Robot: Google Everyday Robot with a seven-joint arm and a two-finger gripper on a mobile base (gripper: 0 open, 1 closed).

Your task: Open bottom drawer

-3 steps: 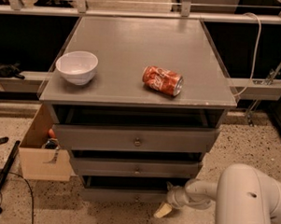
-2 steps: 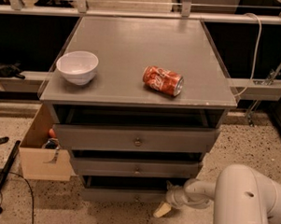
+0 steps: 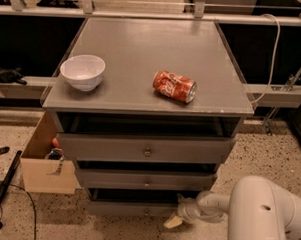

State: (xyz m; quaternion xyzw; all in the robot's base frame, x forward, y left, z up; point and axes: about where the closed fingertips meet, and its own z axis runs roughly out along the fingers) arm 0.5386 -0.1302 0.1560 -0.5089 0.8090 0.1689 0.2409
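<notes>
Claw (image 3: 174, 221) still beside bottom drawer (image 3: 131, 209)

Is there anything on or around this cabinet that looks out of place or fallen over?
Yes: the red soda can lies on its side on the cabinet top, right of the upright white bowl. The claw is low by the bottom drawer, at its right end.

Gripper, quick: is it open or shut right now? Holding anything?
The gripper sits low by the right end of the bottom drawer; open or shut cannot be told, but it is holding nothing.
</notes>
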